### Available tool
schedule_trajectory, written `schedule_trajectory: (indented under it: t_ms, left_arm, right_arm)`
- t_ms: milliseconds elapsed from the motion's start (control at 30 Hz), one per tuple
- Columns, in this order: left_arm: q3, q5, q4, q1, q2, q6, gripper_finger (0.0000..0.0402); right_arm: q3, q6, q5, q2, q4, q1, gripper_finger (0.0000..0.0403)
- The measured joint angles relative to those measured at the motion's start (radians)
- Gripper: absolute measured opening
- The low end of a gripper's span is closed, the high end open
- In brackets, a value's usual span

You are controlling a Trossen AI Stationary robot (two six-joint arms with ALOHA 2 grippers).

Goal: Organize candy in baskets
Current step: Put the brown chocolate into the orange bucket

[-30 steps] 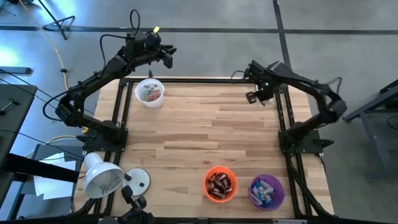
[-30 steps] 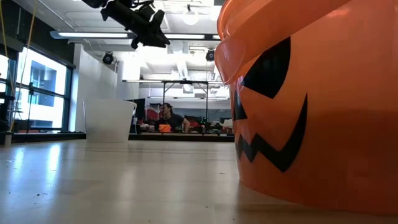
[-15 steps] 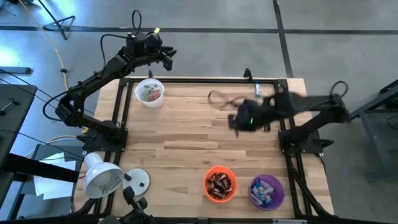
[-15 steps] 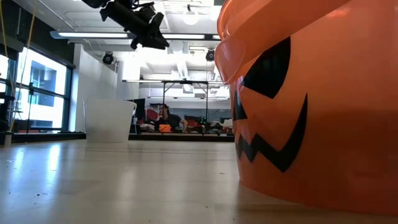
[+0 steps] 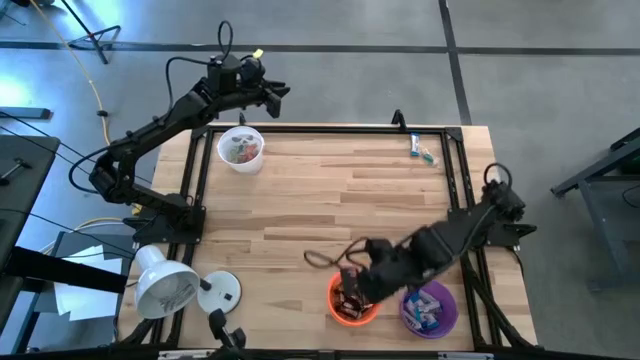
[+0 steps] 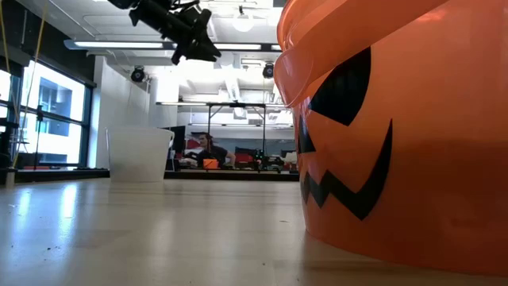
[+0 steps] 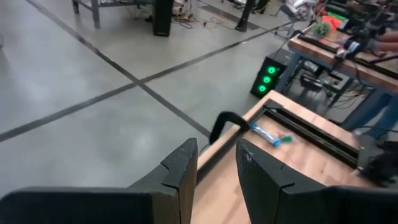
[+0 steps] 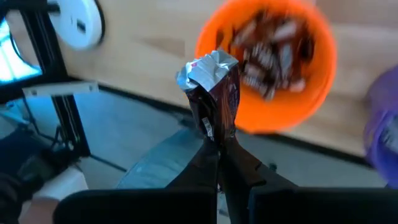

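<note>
Left tool (image 5: 281, 92): upper left of the high view, beyond the white basket (image 5: 240, 148), fingers spread, empty.
Right tool (image 8: 216, 138): pinching a dark candy bar (image 8: 214, 93) at the orange basket (image 5: 353, 296) rim, lower centre.
Risk: releasing now could drop it onto the counter (image 5: 330, 200), since the bar sits at the rim.

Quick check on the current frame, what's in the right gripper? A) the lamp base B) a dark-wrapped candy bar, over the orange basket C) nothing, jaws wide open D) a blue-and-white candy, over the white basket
B: in the right wrist view the right gripper is shut on a dark-wrapped candy bar, with the orange basket of similar dark candies just beyond it; the high view puts that gripper at the orange basket's rim.
</note>
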Motion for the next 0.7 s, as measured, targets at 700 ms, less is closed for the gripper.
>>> schedule_trajectory:
  t_ms: [700]
  left_arm:
    - [0.0, 0.0, -0.056, -0.07, 0.0, -0.009, 0.0099]
  right_arm:
    - [0.053, -0.173, 0.018, 0.073, -0.08, 0.049, 0.011]
